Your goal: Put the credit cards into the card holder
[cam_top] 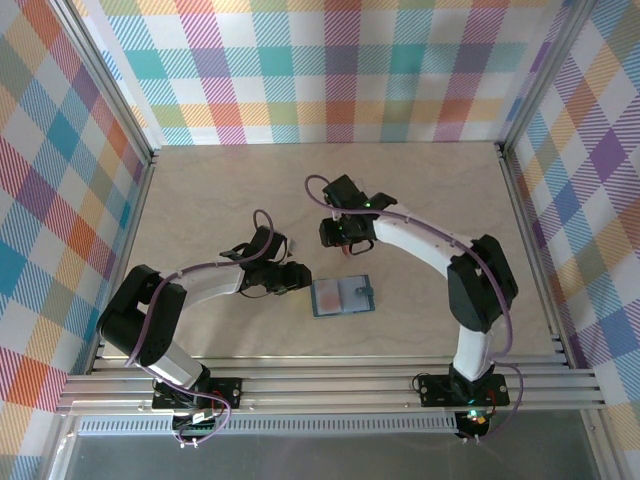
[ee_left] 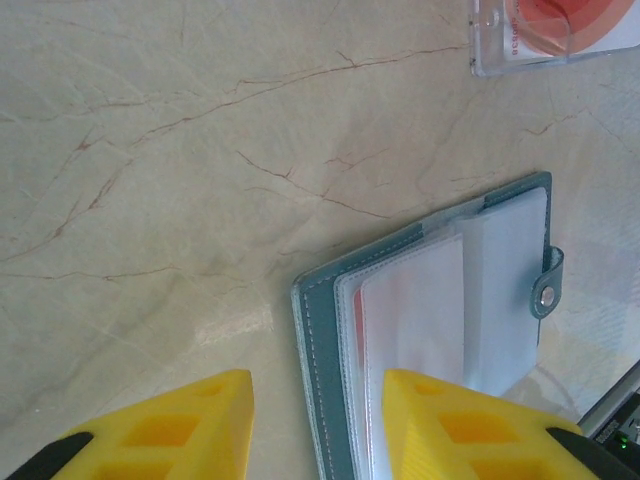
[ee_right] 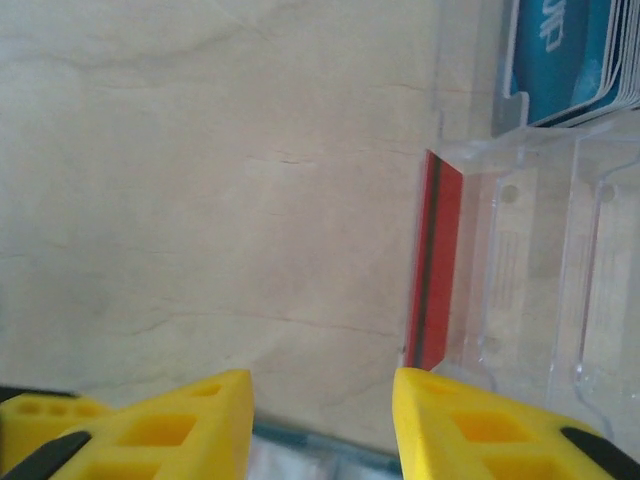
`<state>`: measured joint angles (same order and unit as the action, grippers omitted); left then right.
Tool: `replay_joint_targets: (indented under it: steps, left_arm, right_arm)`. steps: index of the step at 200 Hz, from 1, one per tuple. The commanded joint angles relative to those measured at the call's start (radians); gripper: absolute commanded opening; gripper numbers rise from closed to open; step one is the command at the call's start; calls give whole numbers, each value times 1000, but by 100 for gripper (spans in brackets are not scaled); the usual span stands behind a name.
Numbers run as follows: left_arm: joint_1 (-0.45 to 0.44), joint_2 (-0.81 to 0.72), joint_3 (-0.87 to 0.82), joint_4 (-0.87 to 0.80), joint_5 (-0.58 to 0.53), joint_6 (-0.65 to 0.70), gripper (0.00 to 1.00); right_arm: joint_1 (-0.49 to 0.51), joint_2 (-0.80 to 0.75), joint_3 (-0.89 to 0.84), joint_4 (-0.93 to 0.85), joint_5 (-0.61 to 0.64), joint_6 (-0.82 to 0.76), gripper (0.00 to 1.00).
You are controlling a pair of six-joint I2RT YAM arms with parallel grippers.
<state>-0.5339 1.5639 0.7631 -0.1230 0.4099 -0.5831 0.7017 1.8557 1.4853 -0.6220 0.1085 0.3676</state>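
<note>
The teal card holder (cam_top: 341,296) lies open on the table, clear sleeves up and snap tab (ee_left: 547,291) at its right edge. A red card (ee_left: 357,330) shows faintly inside one sleeve. My left gripper (ee_left: 318,400) is open just above the holder's (ee_left: 318,340) left edge, its right finger (ee_left: 440,420) over the sleeves. My right gripper (ee_right: 322,390) is open beside a clear plastic case (ee_right: 540,270). A red credit card (ee_right: 433,260) stands on edge at the case's left side, just beyond my right finger (ee_right: 450,410). Blue cards (ee_right: 565,60) sit in the case's far part.
In the left wrist view the clear case (ee_left: 555,35) with a red card lies beyond the holder. In the top view my left gripper (cam_top: 298,278) is left of the holder and my right gripper (cam_top: 340,238) behind it. Plaid walls and metal rails (cam_top: 320,380) enclose the table.
</note>
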Motion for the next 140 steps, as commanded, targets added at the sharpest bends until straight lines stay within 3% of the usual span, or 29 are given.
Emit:
replay_joint_targets:
  steps: [1, 140]
  left_arm:
    - [6, -4, -10, 17, 4, -4, 39]
    - [8, -5, -11, 15, 0, -2, 39]
  right_arm:
    - [-23, 36, 44, -70, -12, -43, 40]
    - [-68, 153, 68, -43, -158, -47, 38]
